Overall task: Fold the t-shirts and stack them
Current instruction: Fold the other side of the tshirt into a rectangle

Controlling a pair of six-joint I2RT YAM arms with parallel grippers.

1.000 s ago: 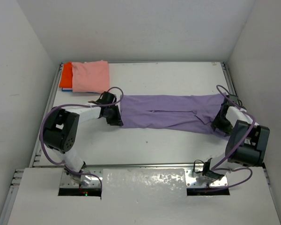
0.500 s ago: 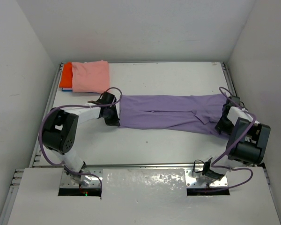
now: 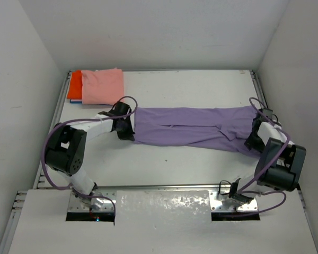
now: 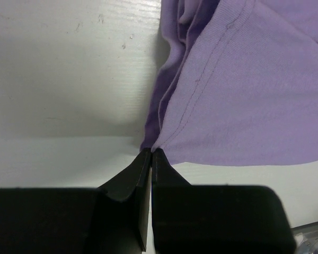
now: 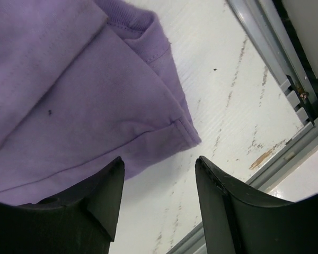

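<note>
Two low-bent arms (image 3: 93,127); left fingers (image 4: 148,159) pinch lavender t-shirt (image 4: 244,95) edge.

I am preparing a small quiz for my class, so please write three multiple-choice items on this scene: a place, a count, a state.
1. Where does the pink shirt lie? A) on the orange shirt, far left corner B) in the middle C) near right corner
2. How many shirts are visible? A) two B) three C) four
3. How are the fingers of the left gripper? A) wide open B) shut on the purple shirt C) shut on the pink shirt
Answers: 1 A, pink overlaps orange there; 2 C, pink, orange, blue and purple; 3 B, they pinch its edge.
</note>
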